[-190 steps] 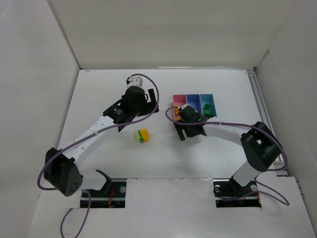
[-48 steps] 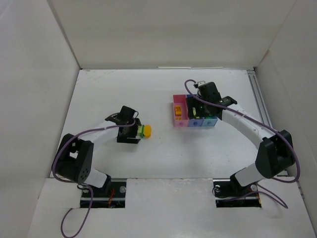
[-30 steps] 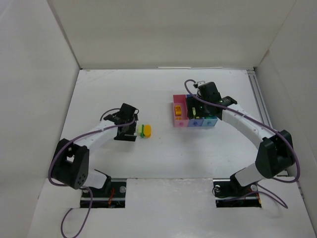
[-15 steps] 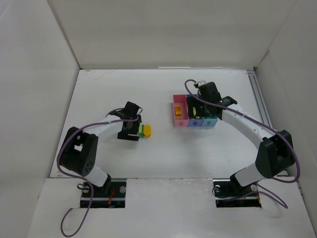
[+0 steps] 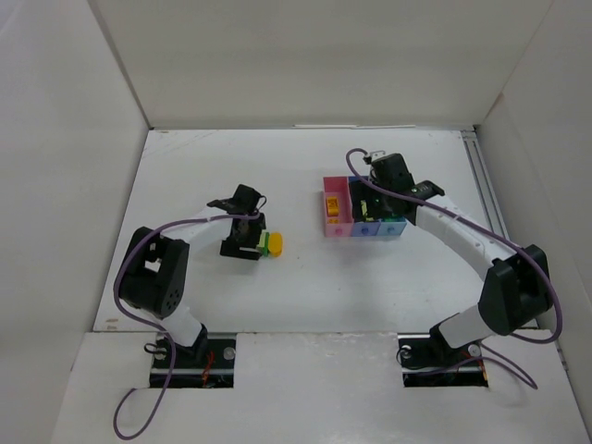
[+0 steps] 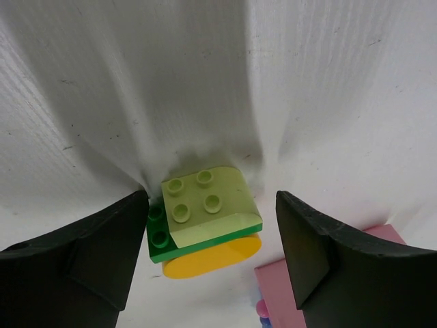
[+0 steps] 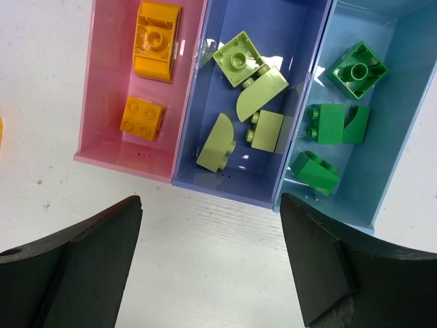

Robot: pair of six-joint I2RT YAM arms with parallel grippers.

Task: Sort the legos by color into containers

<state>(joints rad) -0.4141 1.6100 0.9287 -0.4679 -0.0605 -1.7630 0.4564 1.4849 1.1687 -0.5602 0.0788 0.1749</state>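
Now that the left gripper has settled at mid-bench, jaws wide astride the stacked pale-green, dark-green and orange plastic bricks, the last unsorted pieces look next. Right gripper hovers open, empty, over pink, purple and blue plastic bins.

I see my left arm, a white-shelled limb with black joints, folded tight. Its shoulder block sits just above the base and the forearm runs up and to the right. Its black two-finger left gripper points downward, and in the wrist view its dark fingers stand wide apart. My right arm sweeps in a long arc, elbow far out to the right, forearm angled back to the left. The right gripper faces down at an angle, jaws spread wide.
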